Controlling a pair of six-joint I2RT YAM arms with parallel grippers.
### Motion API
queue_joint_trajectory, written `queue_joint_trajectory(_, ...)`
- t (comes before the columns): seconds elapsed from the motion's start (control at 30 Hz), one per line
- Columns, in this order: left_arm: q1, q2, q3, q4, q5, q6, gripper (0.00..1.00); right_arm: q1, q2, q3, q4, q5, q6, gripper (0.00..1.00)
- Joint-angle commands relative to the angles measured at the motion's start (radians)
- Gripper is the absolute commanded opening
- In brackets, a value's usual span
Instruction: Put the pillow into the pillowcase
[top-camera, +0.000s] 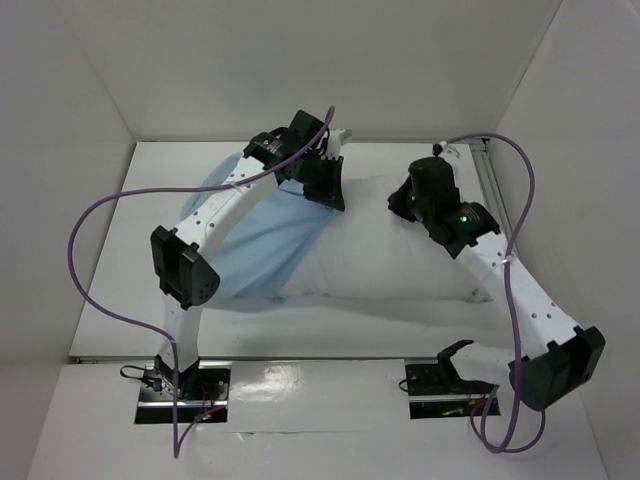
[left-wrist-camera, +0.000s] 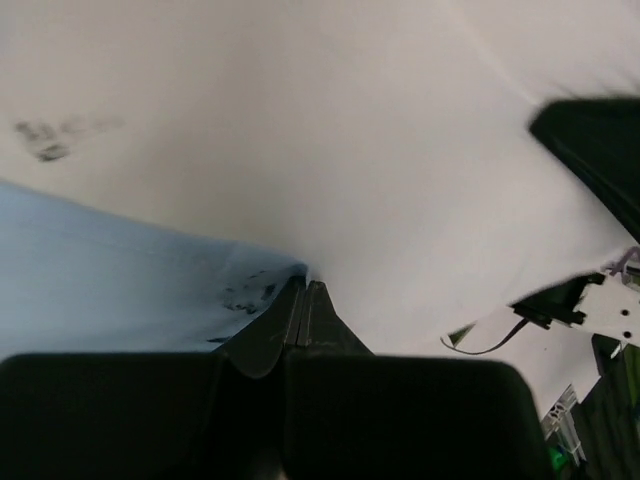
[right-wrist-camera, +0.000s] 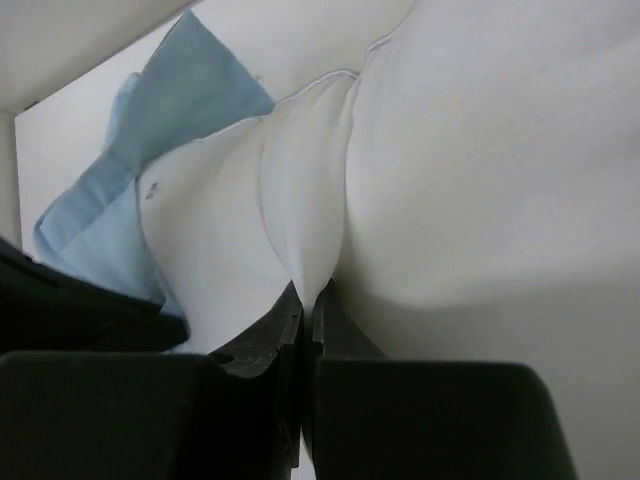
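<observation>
The white pillow (top-camera: 390, 250) lies across the table's middle. The pale blue pillowcase (top-camera: 255, 240) covers its left end. My left gripper (top-camera: 325, 180) is at the pillowcase's far right edge, shut on the blue cloth (left-wrist-camera: 120, 290) where it meets the pillow (left-wrist-camera: 400, 180). My right gripper (top-camera: 405, 205) is on the pillow's top right of centre, shut on a pinched fold of white pillow fabric (right-wrist-camera: 305, 200). The pillowcase also shows at the left of the right wrist view (right-wrist-camera: 180, 90).
White walls enclose the table on the left, back and right. Purple cables (top-camera: 85, 250) loop beside both arms. The arm bases (top-camera: 180, 385) stand at the near edge.
</observation>
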Motion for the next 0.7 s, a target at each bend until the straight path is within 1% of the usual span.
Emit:
queue_joint_trajectory(0.0,-0.012,0.055,0.017,0.072,-0.05,0.0,0.0,0.053,-0.072,-0.144,0.022,0.003,0.156,0.0)
queue_joint_trajectory(0.03,-0.012,0.074,0.051,0.046,-0.05,0.0,0.0,0.053,-0.072,-0.198,0.022,-0.006,0.165,0.0)
queue_joint_trajectory(0.07,0.017,0.1,0.087,0.002,-0.041,0.011,0.07,0.068,-0.083,-0.211,0.022,-0.006,0.165,0.0)
queue_joint_trajectory(0.1,0.029,0.1,0.142,-0.011,-0.031,0.023,0.19,0.068,-0.083,-0.211,0.013,-0.006,0.152,0.0)
queue_joint_trajectory(0.13,0.04,0.1,0.158,-0.011,-0.03,0.023,0.32,0.068,-0.083,-0.191,-0.001,-0.006,0.13,0.07)
queue_joint_trajectory(0.17,0.049,0.083,0.158,-0.011,-0.03,0.032,0.46,0.068,-0.066,-0.168,-0.015,-0.006,0.066,0.23)
queue_joint_trajectory(0.2,0.07,0.041,0.158,-0.011,-0.04,0.032,0.65,0.068,-0.042,-0.139,-0.029,-0.006,0.026,0.46)
queue_joint_trajectory(0.23,0.081,0.019,0.158,-0.011,-0.049,0.042,0.72,0.068,-0.026,-0.066,-0.071,0.005,-0.014,0.69)
queue_joint_trajectory(0.27,0.093,-0.004,0.158,-0.011,-0.063,0.042,0.76,0.068,-0.008,-0.022,-0.096,0.014,-0.093,0.97)
queue_joint_trajectory(0.3,0.121,-0.025,0.158,-0.011,-0.063,0.051,0.79,0.08,0.03,0.022,-0.125,0.054,-0.127,1.0)
queue_joint_trajectory(0.33,0.135,-0.073,0.158,-0.02,-0.073,0.051,0.81,0.08,0.05,0.063,-0.176,0.074,-0.161,1.0)
queue_joint_trajectory(0.37,0.15,-0.099,0.137,-0.029,-0.09,0.051,0.81,0.094,0.069,0.149,-0.202,0.101,-0.216,1.0)
queue_joint_trajectory(0.4,0.184,-0.128,0.117,-0.029,-0.102,0.051,0.81,0.103,0.102,0.189,-0.228,0.158,-0.239,1.0)
queue_joint_trajectory(0.43,0.199,-0.159,0.065,-0.029,-0.116,0.051,0.81,0.112,0.118,0.226,-0.249,0.175,-0.265,1.0)
queue_joint_trajectory(0.47,0.216,-0.223,0.034,-0.029,-0.148,0.042,0.81,0.14,0.132,0.287,-0.279,0.189,-0.31,1.0)
queue_joint_trajectory(0.5,0.233,-0.257,-0.001,-0.029,-0.164,0.042,0.81,0.16,0.144,0.312,-0.289,0.207,-0.33,1.0)
queue_joint_trajectory(0.53,0.259,-0.289,-0.071,-0.029,-0.185,0.042,0.81,0.181,0.165,0.334,-0.29,0.207,-0.358,1.0)
queue_joint_trajectory(0.57,0.271,-0.356,-0.11,-0.029,-0.237,0.042,0.8,0.235,0.178,0.363,-0.29,0.197,-0.381,1.0)
queue_joint_trajectory(0.63,0.293,-0.421,-0.194,-0.02,-0.285,0.042,0.76,0.307,0.214,0.372,-0.29,0.151,-0.454,1.0)
queue_joint_trajectory(0.67,0.308,-0.458,-0.298,-0.02,-0.306,0.026,0.72,0.353,0.233,0.381,-0.29,0.151,-0.471,1.0)
